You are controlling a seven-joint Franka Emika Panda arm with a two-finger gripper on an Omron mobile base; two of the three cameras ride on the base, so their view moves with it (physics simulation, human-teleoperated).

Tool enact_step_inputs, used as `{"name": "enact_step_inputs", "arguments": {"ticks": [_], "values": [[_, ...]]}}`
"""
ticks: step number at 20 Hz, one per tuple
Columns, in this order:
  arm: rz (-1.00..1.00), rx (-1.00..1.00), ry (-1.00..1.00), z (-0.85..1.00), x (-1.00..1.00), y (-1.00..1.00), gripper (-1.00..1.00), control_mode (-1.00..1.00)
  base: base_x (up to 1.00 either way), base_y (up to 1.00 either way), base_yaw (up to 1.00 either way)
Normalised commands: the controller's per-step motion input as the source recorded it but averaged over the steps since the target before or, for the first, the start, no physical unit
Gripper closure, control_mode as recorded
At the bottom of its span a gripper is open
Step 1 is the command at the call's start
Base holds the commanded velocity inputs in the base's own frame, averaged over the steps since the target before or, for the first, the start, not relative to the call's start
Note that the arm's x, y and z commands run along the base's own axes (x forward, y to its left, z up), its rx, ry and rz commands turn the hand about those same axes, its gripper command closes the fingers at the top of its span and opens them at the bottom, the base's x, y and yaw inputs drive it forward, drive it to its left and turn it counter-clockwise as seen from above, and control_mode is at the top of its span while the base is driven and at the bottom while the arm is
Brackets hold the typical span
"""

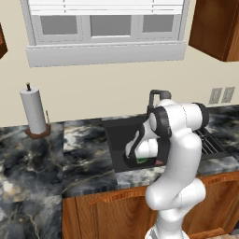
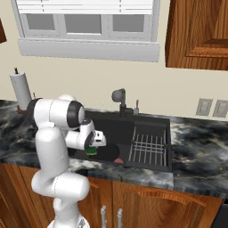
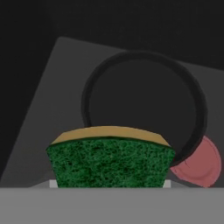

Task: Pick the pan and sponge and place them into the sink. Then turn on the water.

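Observation:
My gripper point(image 1: 140, 159) hangs low over the front of the dark grey sink point(image 1: 119, 133), shut on the sponge point(image 1: 143, 161). In the hand view the sponge point(image 3: 109, 162) shows its green face with a yellow layer on top, and it hides my fingertips. The round black pan point(image 3: 144, 105) lies flat on the sink floor just beyond it, beside the small red mark point(image 3: 201, 164). From the right base view the gripper point(image 2: 92, 148) holds the sponge point(image 2: 91, 151) above the sink's point(image 2: 116, 129) front left part. No blue stream runs from the faucet point(image 2: 119, 95).
A ribbed black drying rack point(image 2: 149, 149) fills the sink's right side. A paper towel roll point(image 1: 33, 112) stands on the marble counter point(image 1: 79, 158) at the left. Wall outlets point(image 2: 213, 107) sit at the right, and a window is above the faucet.

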Motion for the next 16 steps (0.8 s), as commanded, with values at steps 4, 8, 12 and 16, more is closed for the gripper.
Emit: {"name": "enact_step_inputs", "arguments": {"ticks": [4, 8, 12, 16], "values": [[0.0, 0.0, -0.01, -0.22, 0.15, -0.02, 1.0, -1.0, 0.0, 0.0, 0.0], [0.0, 0.0, -0.01, -0.21, 0.16, -0.03, 1.0, -1.0, 0.0, 0.0, 0.0], [0.0, 0.0, -0.03, -0.18, 0.17, -0.03, 1.0, -1.0, 0.0, 0.0, 0.0], [0.0, 0.0, -0.02, -0.21, 0.19, -0.01, -1.0, -1.0, 0.0, 0.0, 0.0]]}}
